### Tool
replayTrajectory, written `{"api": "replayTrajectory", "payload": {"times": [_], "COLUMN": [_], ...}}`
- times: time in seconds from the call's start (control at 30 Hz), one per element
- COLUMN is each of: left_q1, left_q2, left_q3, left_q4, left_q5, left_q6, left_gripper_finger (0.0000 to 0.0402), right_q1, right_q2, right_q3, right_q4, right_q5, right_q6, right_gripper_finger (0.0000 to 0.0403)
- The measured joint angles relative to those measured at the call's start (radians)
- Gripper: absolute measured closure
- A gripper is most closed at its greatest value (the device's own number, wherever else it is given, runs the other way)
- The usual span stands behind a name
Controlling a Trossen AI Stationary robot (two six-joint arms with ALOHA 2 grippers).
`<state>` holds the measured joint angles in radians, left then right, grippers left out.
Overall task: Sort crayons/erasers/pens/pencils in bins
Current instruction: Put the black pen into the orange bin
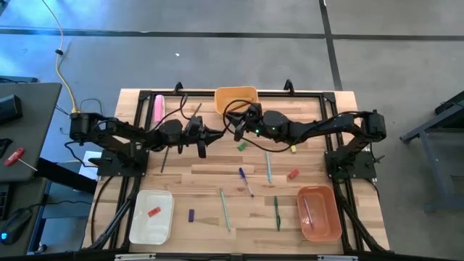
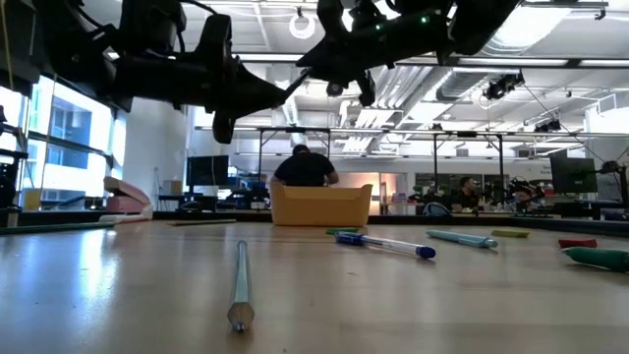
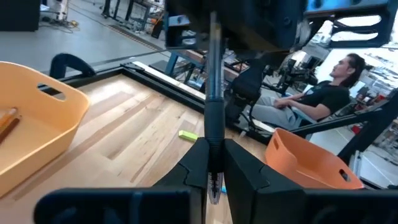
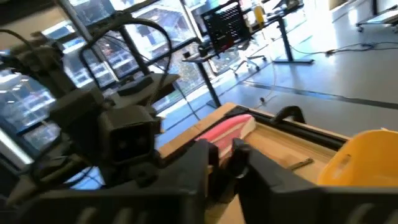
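Note:
A dark thin pen (image 3: pixel 213 106) hangs level above the table's far middle, between my two grippers. My left gripper (image 1: pixel 214 134) reaches in from the left and is shut on one end. My right gripper (image 1: pixel 236 127) reaches in from the right and is closing on the other end. The yellow-orange bin (image 1: pixel 235 98) stands just beyond them at the far edge, with a brown pencil (image 3: pixel 6 124) inside. Pens in blue (image 1: pixel 246 181), teal (image 1: pixel 268 167) and green (image 1: pixel 276 212) lie flat on the table. My left gripper pinches the pen near its one end (image 3: pixel 213 167) between its two fingers. The fingers come level from the table's left and lie along the pen, which is level and clear of the table. My right gripper has the pen's other end (image 3: pixel 212 43) between its fingers (image 4: pixel 249 165), coming level from the table's right. Its own body hides the exact spot.
A white bin (image 1: pixel 151 216) with a red piece stands near left and a salmon bin (image 1: pixel 319 212) near right. A pink bar (image 1: pixel 158 109) lies far left. Short crayons in purple (image 1: pixel 191 215), red (image 1: pixel 293 174), green (image 1: pixel 242 146) and yellow (image 1: pixel 293 148) are scattered. People sit beyond the table.

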<state>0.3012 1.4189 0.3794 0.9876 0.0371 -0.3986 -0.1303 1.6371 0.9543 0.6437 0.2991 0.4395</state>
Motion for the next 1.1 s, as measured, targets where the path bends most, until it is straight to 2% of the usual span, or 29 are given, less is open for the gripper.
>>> {"api": "replayTrajectory", "payload": {"times": [0.1,0.2,0.33,0.43,0.57,0.73,0.9,1.0,1.1], "left_q1": [0.001,0.001,0.024,0.048,0.081,0.107,0.113,0.113,0.113], "left_q2": [0.000,0.000,-0.007,-0.009,-0.011,-0.011,-0.011,-0.011,-0.011], "left_q3": [0.000,0.000,0.001,0.001,0.001,0.001,0.000,0.000,0.000], "left_q4": [-0.015,-0.036,-0.063,-0.077,-0.074,-0.077,-0.080,-0.084,-0.089], "left_q5": [-0.004,0.016,0.050,0.049,0.048,0.048,0.034,0.036,0.035], "left_q6": [0.021,0.047,0.074,0.100,0.151,0.178,0.210,0.220,0.223], "left_gripper_finger": [0.0349,0.0314,0.0273,0.0254,0.0250,0.0269,0.0292,0.0304,0.0316], "right_q1": [0.002,-0.008,-0.022,-0.025,-0.017,0.052,0.183,0.287,0.415], "right_q2": [-0.003,-0.020,-0.093,-0.159,-0.246,-0.273,-0.276,-0.277,-0.277], "right_q3": [0.000,-0.002,0.016,0.048,0.149,0.283,0.354,0.359,0.330], "right_q4": [0.010,-0.008,-0.113,-0.290,-0.690,-1.227,-1.601,-1.746,-1.811], "right_q5": [-0.023,-0.029,-0.031,-0.040,-0.040,-0.076,-0.169,-0.224,-0.259], "right_q6": [-0.021,-0.064,-0.101,-0.109,-0.072,0.130,0.426,0.625,0.824], "right_gripper_finger": [0.0390,0.0383,0.0377,0.0390,0.0394,0.0386,0.0393,0.0393,0.0393]}}
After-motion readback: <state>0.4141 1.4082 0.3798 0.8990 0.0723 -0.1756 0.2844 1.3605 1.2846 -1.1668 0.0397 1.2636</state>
